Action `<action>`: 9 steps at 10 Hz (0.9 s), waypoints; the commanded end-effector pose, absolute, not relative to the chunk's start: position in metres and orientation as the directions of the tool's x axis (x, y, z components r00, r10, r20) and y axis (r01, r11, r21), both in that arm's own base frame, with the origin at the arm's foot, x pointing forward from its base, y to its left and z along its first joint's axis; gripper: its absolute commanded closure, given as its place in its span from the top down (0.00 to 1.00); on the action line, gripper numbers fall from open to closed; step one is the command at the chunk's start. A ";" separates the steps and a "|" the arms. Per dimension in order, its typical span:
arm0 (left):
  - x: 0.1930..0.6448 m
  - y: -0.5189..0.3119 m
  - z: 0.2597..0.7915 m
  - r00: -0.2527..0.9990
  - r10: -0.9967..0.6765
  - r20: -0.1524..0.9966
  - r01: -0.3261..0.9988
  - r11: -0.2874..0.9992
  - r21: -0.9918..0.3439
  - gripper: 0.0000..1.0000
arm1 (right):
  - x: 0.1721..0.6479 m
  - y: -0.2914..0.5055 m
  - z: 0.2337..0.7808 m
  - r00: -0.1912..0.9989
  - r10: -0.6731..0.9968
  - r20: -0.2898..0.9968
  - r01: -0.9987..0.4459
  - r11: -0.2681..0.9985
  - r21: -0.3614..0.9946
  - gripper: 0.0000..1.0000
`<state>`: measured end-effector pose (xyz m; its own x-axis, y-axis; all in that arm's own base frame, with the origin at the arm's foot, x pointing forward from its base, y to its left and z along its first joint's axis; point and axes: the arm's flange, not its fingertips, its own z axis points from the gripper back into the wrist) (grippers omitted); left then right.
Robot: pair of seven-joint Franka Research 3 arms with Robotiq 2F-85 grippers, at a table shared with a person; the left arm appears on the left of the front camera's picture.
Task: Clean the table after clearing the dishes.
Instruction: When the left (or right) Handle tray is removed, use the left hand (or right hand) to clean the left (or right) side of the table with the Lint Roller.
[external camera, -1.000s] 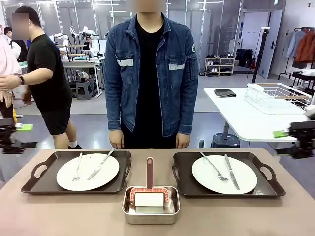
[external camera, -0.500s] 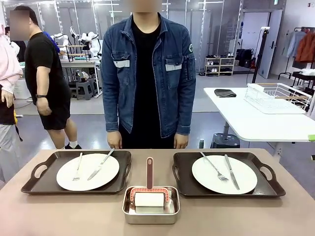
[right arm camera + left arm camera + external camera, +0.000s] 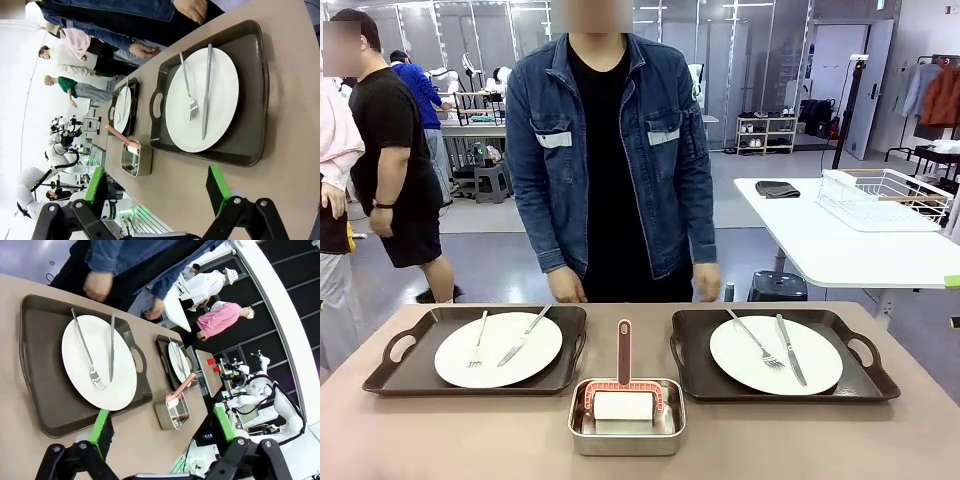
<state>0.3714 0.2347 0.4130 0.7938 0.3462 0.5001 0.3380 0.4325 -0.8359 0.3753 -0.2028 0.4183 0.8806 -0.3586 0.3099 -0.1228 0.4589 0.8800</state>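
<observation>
Squarely set: two laden trays, both grippers wide and empty

Broadly, the table point(image 3: 820, 445) has a bare strip along its near edge, broken at the middle by the steel pan point(image 3: 625, 443). The left tray point(image 3: 412, 358) and the right tray point(image 3: 692, 378) sit side by side toward the far edge, with their outer handles near the table's sides. The pan and the scrubber handle point(image 3: 624, 350) take up the gap between them. The left plate point(image 3: 510, 372) and the right plate point(image 3: 740, 368) each lie on a tray, and each bears a fork point(image 3: 478, 342) and a knife point(image 3: 525, 335). The person's hands point(image 3: 565, 288) hang just behind the far edge.

The left gripper point(image 3: 161, 412) hovers off the table's end with its green pads spread wide and gripping nothing. The left tray lies ahead of it, well apart from the fingers. The right gripper point(image 3: 156, 170) is likewise wide and empty, and the right tray lies ahead of its pads, untouched.
</observation>
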 end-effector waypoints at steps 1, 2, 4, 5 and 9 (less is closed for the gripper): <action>0.369 0.236 0.414 0.785 0.358 0.505 0.351 0.414 -0.839 1.00 | 0.375 -0.202 0.419 0.878 -0.356 0.319 -0.138 0.451 0.882 1.00; 0.369 0.236 0.414 0.785 0.358 0.505 0.351 0.414 -0.839 1.00 | 0.375 -0.202 0.419 0.878 -0.356 0.319 -0.138 0.451 0.882 1.00; 0.369 0.236 0.414 0.785 0.358 0.505 0.351 0.414 -0.839 1.00 | 0.375 -0.202 0.419 0.878 -0.356 0.319 -0.138 0.451 0.882 1.00; 0.369 0.236 0.414 0.785 0.358 0.505 0.351 0.414 -0.839 1.00 | 0.375 -0.202 0.419 0.878 -0.356 0.319 -0.138 0.451 0.882 1.00; 0.369 0.236 0.414 0.785 0.358 0.505 0.351 0.414 -0.839 1.00 | 0.375 -0.202 0.419 0.878 -0.356 0.319 -0.138 0.451 0.882 1.00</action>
